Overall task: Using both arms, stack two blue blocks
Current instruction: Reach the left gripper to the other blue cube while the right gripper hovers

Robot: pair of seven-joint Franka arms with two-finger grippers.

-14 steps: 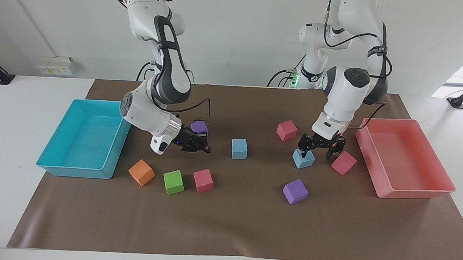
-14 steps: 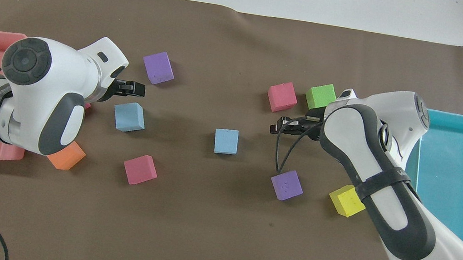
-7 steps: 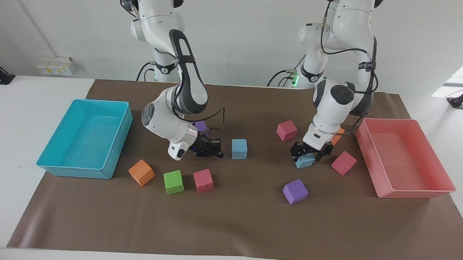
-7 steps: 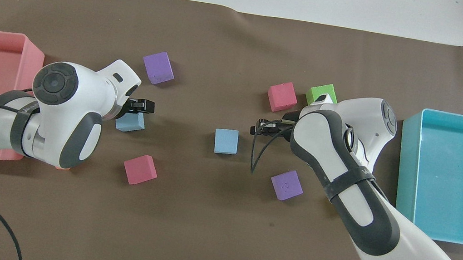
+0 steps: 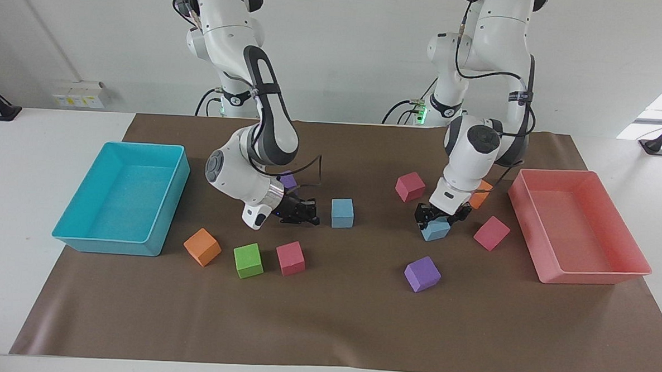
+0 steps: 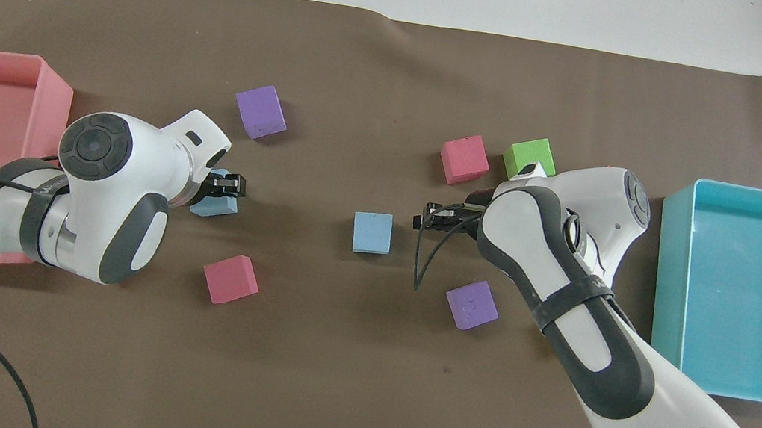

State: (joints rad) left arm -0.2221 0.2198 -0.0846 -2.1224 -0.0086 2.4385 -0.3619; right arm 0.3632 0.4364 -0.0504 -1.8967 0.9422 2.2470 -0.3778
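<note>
One blue block (image 5: 342,213) (image 6: 372,233) rests on the brown mat near the table's middle. My right gripper (image 5: 313,213) (image 6: 419,220) is shut and empty, low over the mat just beside this block, toward the right arm's end. The second blue block (image 5: 436,232) (image 6: 216,205) sits on the mat toward the left arm's end. My left gripper (image 5: 440,217) (image 6: 230,185) comes down on it from above, fingers just starting to close around its sides. The left wrist hides much of that block in the overhead view.
A turquoise tray (image 5: 83,238) stands at the right arm's end, a pink tray (image 5: 590,274) at the left arm's end. Loose cubes lie around: purple (image 5: 422,274), pink (image 5: 410,186) (image 5: 491,232) (image 5: 290,258), green (image 5: 248,260), orange (image 5: 202,247).
My left gripper dropped onto the blue block and its wide-open fingers began to close on it. My right gripper, shut throughout, moved sideways up to the middle blue block.
</note>
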